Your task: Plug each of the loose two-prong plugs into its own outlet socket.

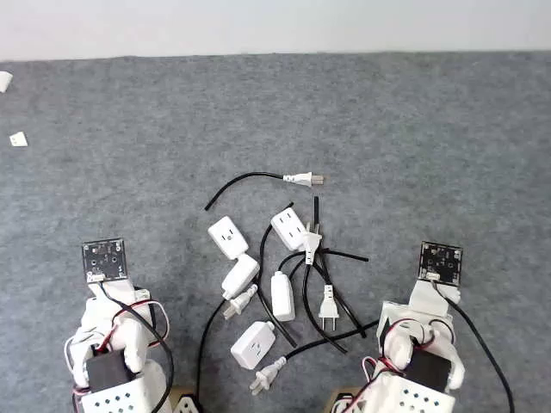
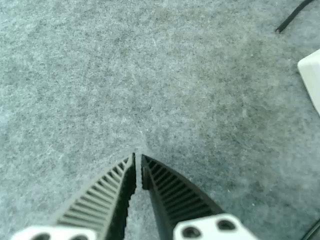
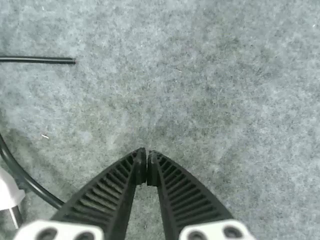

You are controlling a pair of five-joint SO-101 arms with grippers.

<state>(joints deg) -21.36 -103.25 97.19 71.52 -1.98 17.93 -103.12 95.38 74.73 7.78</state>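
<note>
Several white outlet sockets lie mid-table on the grey carpet: one (image 1: pixel 227 237), another (image 1: pixel 290 228) and a third (image 1: pixel 253 343). Loose two-prong plugs on black cords lie among them: one far out (image 1: pixel 303 179), one (image 1: pixel 327 310) nearer the right arm, one (image 1: pixel 269 375) at the front. My left gripper (image 2: pixel 138 157) is shut and empty over bare carpet, to the left of the pile. My right gripper (image 3: pixel 146 152) is also shut and empty, to the right of the pile. A white socket edge (image 2: pixel 312 75) shows in the left wrist view, and a white plug (image 3: pixel 7 197) in the right wrist view.
Black cords (image 1: pixel 314 292) cross and tangle between the sockets. A cut cord end (image 3: pixel 40 60) lies ahead of the right gripper. Two small white scraps (image 1: pixel 17 138) sit at the far left. The left arm (image 1: pixel 112 344) and right arm (image 1: pixel 422 344) stand at the front edge.
</note>
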